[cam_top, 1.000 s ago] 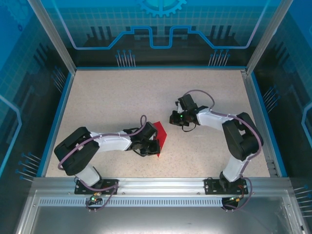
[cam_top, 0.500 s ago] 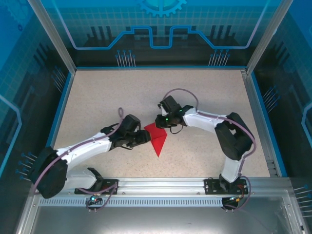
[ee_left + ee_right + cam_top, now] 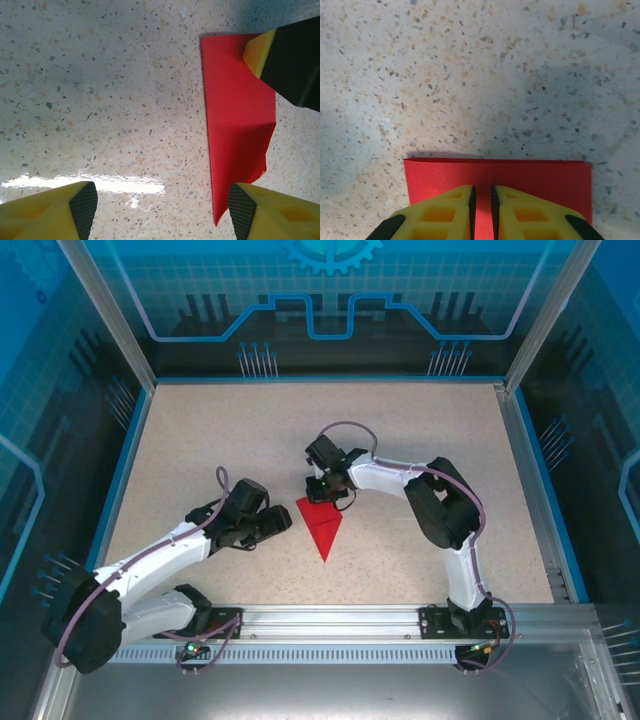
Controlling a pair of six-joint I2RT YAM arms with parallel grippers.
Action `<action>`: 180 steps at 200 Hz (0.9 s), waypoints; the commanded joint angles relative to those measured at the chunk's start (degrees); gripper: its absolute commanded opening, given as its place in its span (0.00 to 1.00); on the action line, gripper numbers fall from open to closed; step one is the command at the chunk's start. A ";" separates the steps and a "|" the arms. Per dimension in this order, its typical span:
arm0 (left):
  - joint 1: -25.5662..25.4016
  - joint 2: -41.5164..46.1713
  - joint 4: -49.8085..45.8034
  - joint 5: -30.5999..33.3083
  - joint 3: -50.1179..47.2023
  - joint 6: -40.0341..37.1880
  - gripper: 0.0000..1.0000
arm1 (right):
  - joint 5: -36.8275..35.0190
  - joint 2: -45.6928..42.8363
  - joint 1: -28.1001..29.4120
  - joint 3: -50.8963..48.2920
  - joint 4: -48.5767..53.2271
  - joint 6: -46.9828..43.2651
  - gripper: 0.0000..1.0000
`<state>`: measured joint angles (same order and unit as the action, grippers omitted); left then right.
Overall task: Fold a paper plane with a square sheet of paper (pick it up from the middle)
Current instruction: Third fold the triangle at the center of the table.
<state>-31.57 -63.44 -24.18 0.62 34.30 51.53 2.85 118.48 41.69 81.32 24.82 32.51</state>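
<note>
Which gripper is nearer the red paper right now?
Right. The right gripper sits nearly shut over the far wide edge of the red paper; the left gripper stands open just off its left side, above bare table.

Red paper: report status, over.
Left end effector open, beside red paper. Right end effector nearly shut over its wide end. Paper flat, triangular. Nothing in the way.

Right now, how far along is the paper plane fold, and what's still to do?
Done: the red paper already lies folded into a pointed triangle on the table. In hand: the right gripper, jaws almost together, rests on its wide edge; the left gripper hovers open beside it, holding nothing. Left: it looks too broad for a dart, so narrowing folds and the centre crease probably remain.
</note>
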 commanded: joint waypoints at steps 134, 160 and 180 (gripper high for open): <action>-7.85 -7.62 9.08 -7.79 3.89 -14.15 0.79 | -11.62 -21.13 -8.72 -25.98 -0.06 14.82 0.25; -9.52 -13.06 12.28 -10.03 7.83 -19.88 0.76 | -7.10 -28.88 -9.79 -28.70 -4.15 13.37 0.37; -9.50 -17.00 15.00 -11.65 10.22 -26.76 0.71 | -1.88 -34.15 -11.54 -32.88 -7.27 13.37 0.44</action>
<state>-40.69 -76.79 -14.00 -7.92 40.82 35.09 -4.80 90.35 32.32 52.03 22.46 45.50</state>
